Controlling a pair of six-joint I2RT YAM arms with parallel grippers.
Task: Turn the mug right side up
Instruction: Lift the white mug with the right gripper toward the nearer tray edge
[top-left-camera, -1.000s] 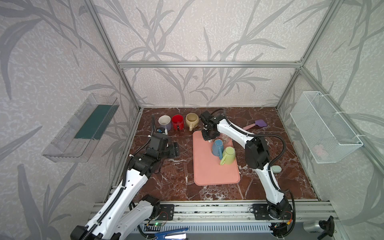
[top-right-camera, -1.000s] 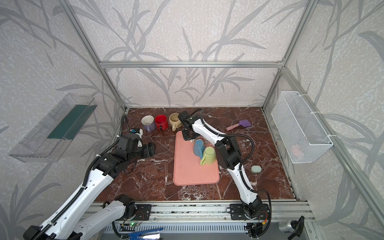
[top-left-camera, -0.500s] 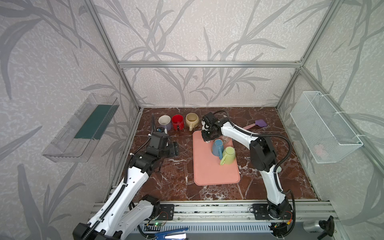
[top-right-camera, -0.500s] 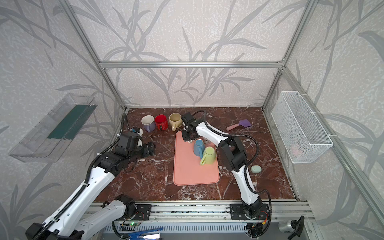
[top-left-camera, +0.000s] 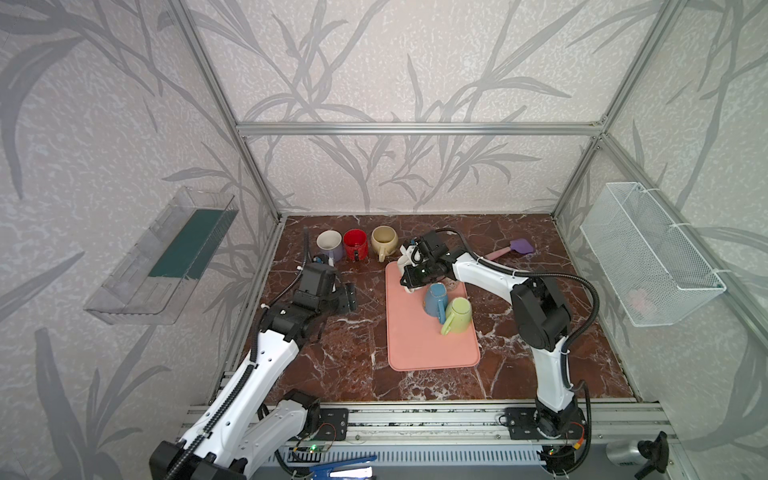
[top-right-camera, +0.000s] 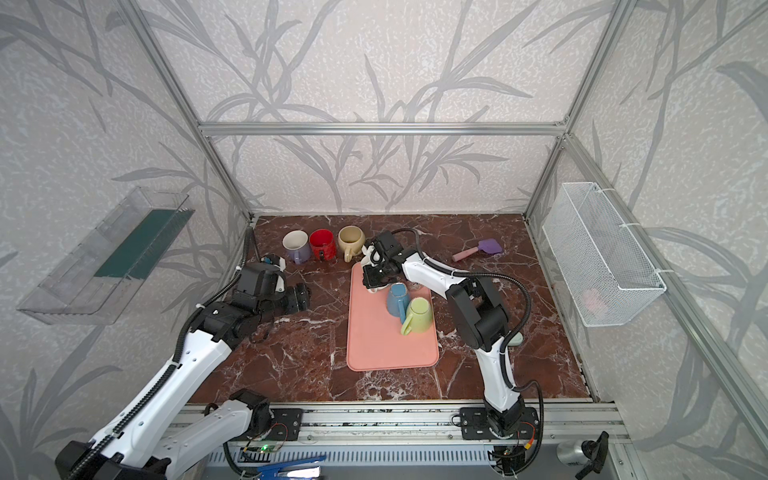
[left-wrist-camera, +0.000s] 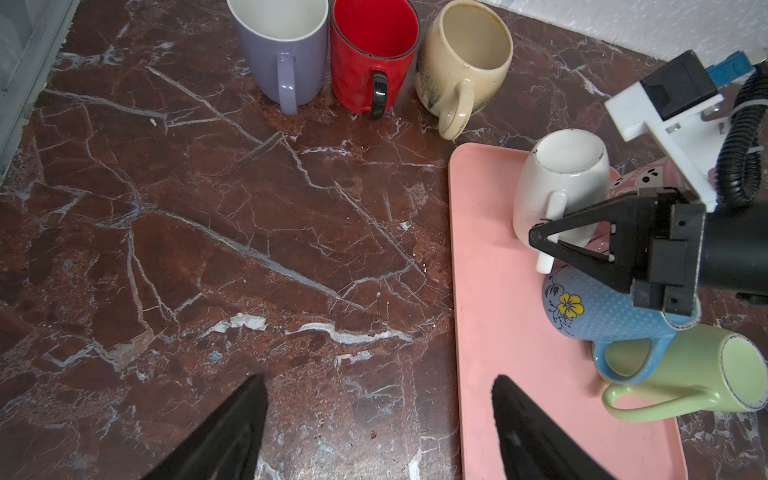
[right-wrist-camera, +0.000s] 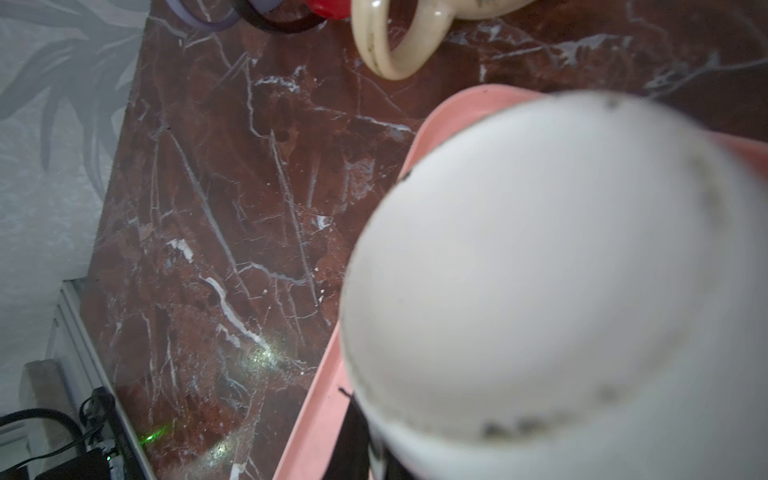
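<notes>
A white mug (left-wrist-camera: 561, 178) hangs tilted, base still mostly up, over the far left corner of the pink tray (left-wrist-camera: 494, 332). My right gripper (left-wrist-camera: 539, 240) is shut on the mug's handle, its black fingers meeting in a point there. In the right wrist view the mug's blurred base (right-wrist-camera: 540, 282) fills most of the picture, with a dark finger (right-wrist-camera: 353, 440) under it. In both top views the right gripper (top-left-camera: 409, 282) (top-right-camera: 371, 282) hides most of the mug. My left gripper (left-wrist-camera: 378, 380) (top-left-camera: 349, 297) hangs open over the marble left of the tray, holding nothing.
A blue flowered mug (left-wrist-camera: 602, 311) and a green mug (left-wrist-camera: 706, 374) stand upside down together on the tray beside the right gripper. Lilac (top-left-camera: 330, 245), red (top-left-camera: 355, 243) and cream (top-left-camera: 384, 241) mugs stand upright in a row at the back. A purple spatula (top-left-camera: 515, 247) lies back right.
The right gripper's jaws have closed the last bit onto the white mug's handle, and that arm's elbow has swung to the right. The left arm has barely moved.
</notes>
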